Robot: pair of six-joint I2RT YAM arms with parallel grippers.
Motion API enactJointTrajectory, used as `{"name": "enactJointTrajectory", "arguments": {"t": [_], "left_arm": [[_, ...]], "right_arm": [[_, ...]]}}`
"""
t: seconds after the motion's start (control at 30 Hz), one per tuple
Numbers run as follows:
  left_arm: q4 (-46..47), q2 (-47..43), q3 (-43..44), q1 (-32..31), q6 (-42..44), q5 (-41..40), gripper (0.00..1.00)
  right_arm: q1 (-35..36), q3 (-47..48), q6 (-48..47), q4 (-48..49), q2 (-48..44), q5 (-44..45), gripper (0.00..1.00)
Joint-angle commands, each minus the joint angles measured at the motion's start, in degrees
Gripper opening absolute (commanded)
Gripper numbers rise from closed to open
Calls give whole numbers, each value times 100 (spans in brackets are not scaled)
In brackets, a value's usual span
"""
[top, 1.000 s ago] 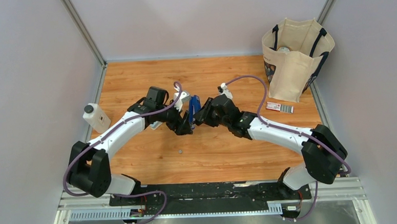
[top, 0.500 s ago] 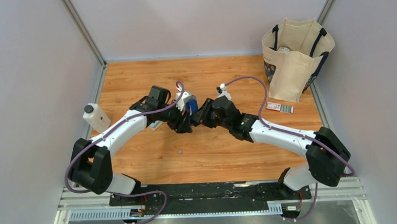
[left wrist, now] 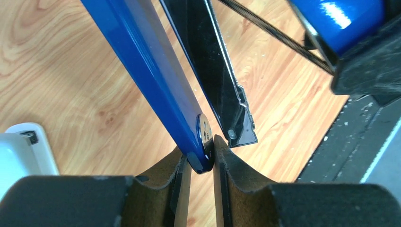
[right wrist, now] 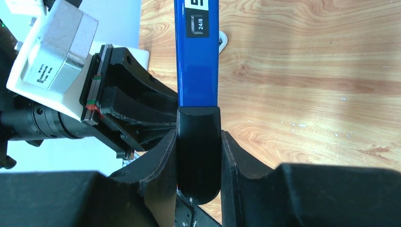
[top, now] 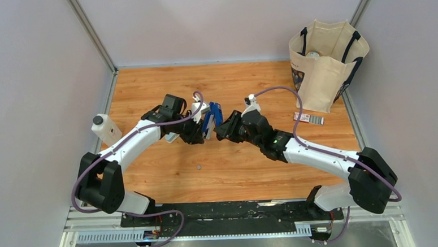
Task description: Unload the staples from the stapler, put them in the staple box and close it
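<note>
**Stapler pinched at both ends, mid-table**

At the far left of the overhead view a white plastic bottle with a black cap (top: 105, 129) stands at the edge of the orange wood-grain table (top: 147, 87). The left arm reaches from there toward the middle of the frame.

The left claw (left wrist: 200, 163) is nearly closed. Its black pads (left wrist: 231, 165) press on either side of the rounded tip of the slim dark-blue stapler with black parts (top: 212, 117), right at a small silver rivet. In the left wrist view the stapler is sprung open – the blue top arm runs to the upper left, and the black inner rail (left wrist: 215, 75) splays away beside it.

The stapler hangs above the wood in the centre of the overhead view, between the two claws. Below it lies a tiny grey speck (top: 198, 167), too small to identify.

The right claw (right wrist: 198, 156) is partly closed and clamps the stapler's black rear end, one finger on each side – the blue body rises straight up the frame from there.

Further right, a small red-and-white box (top: 308, 117) lies flat near the foot of a cream canvas tote bag with dark handles (top: 327, 67), which stands upright in the upper right.
</note>
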Motion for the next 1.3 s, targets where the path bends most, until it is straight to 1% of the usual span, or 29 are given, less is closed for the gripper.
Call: {"name": "enactJointTrajectory", "arguments": {"t": [0.0, 0.13, 0.23, 0.3, 0.63, 0.67, 0.77, 0.9, 1.0, 1.27], "left_arm": [[381, -188, 258, -102, 874, -387, 25], [557, -215, 249, -269, 1506, -1054, 25], [820, -189, 135, -436, 1972, -1643, 22], [1040, -136, 39, -533, 2105, -2117, 20], [1945, 251, -269, -875, 2527, -3253, 14], [2077, 268, -322, -893, 2632, -3253, 14], [2533, 339, -533, -990, 2992, -3648, 11], [3175, 453, -954, -1262, 3642, -4131, 11], [3835, 523, -1262, -1481, 4082, -4395, 11], [5284, 874, -1737, -1772, 4723, -5142, 9]], "right_arm": [[76, -263, -805, 534, -169, -406, 0], [85, -465, -1640, 718, -116, -880, 0], [76, -658, -1949, 754, -134, -960, 0], [76, -851, -2020, 876, -204, -969, 1], [76, -1555, -2081, 1053, -476, -846, 1], [76, -1599, -2134, 1026, -512, -846, 1], [76, -1713, -2266, 860, -678, -829, 0], [76, -1906, -2319, 649, -942, -785, 1], [76, -2003, -2328, 517, -1056, -785, 1], [76, -2144, -2345, 472, -1206, -758, 1]]}}
